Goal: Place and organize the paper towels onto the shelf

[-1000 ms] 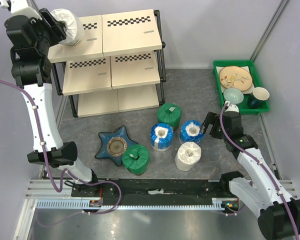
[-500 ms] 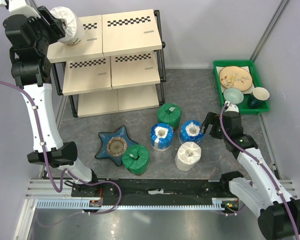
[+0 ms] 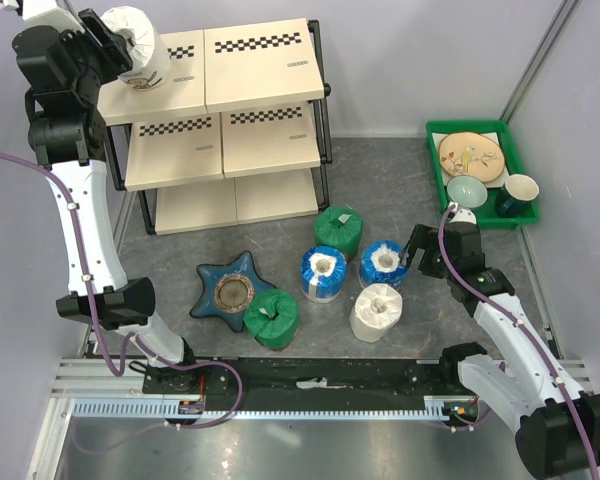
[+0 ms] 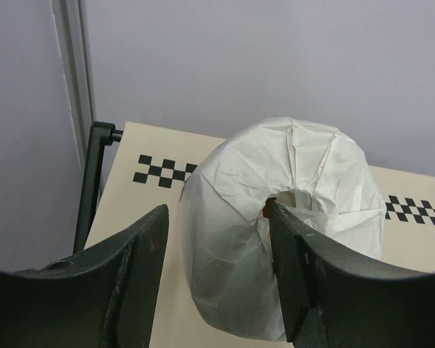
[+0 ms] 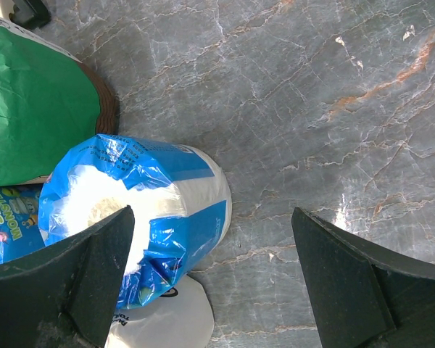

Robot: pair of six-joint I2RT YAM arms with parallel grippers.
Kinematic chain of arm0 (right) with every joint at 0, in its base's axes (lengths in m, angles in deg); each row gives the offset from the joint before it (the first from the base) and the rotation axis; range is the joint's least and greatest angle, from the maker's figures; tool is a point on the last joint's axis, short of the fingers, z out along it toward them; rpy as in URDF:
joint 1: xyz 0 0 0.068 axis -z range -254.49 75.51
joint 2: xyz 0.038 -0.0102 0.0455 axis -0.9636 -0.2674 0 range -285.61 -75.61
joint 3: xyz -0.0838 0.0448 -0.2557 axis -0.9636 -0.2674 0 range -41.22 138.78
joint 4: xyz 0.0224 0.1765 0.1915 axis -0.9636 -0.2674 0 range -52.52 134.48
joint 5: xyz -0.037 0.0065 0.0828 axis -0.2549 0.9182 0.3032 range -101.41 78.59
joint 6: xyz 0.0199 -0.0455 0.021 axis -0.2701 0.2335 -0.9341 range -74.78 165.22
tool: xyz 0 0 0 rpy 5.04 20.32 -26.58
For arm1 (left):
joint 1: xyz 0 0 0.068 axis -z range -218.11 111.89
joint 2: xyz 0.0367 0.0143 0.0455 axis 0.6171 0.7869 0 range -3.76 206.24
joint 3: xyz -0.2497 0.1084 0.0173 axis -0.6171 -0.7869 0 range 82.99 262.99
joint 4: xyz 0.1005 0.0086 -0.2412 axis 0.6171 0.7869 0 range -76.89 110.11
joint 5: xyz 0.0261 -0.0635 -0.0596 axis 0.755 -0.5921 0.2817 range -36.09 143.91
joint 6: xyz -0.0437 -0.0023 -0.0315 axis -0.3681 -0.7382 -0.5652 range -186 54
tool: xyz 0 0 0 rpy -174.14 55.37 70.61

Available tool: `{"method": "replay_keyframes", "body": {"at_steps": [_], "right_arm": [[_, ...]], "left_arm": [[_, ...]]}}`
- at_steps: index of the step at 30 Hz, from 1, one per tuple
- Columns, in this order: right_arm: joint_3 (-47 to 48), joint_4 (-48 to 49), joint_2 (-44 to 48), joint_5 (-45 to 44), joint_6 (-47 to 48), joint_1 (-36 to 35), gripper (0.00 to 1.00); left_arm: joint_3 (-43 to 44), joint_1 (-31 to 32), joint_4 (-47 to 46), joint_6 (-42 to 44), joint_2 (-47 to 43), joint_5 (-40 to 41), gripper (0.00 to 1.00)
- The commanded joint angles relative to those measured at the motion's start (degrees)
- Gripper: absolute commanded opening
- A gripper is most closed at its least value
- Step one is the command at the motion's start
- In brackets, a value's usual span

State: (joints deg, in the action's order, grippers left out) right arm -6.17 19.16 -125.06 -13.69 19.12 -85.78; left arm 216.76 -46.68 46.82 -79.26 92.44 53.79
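Note:
A white paper towel roll is tipped at an angle at the left end of the shelf's top board. My left gripper straddles its wall. One fingertip sits at the mouth of the core, and the other is outside with a sliver of board showing beside it, so the jaws are part open. On the floor stand two blue rolls, two green rolls and a white roll. My right gripper hangs wide open over the right blue roll.
A blue star-shaped dish lies left of the floor rolls. A green tray with a plate, a pale bowl and a dark mug sits at the back right. Walls stand close on both sides.
The left wrist has risen and turned a little. The white roll's end now faces more upward. The right arm and floor rolls have not moved.

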Motion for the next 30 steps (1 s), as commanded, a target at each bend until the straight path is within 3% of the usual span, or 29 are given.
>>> {"method": "replay_keyframes", "body": {"at_steps": [1, 20, 30], "right_arm": [[0.02, 1.06, 0.41, 0.17, 0.53, 0.04, 0.98], [0.02, 1.06, -0.12, 0.00, 0.53, 0.04, 0.98], [0.28, 0.71, 0.93, 0.53, 0.53, 0.04, 0.98]], "left_arm": [[1.49, -0.47, -3.57, -1.24, -0.05, -0.06, 0.65], [-0.80, -0.56, -5.59, -2.21, -1.37, -0.05, 0.65], [-10.98, -0.56, -7.52, -3.71, -10.94, -1.46, 0.66]]}}
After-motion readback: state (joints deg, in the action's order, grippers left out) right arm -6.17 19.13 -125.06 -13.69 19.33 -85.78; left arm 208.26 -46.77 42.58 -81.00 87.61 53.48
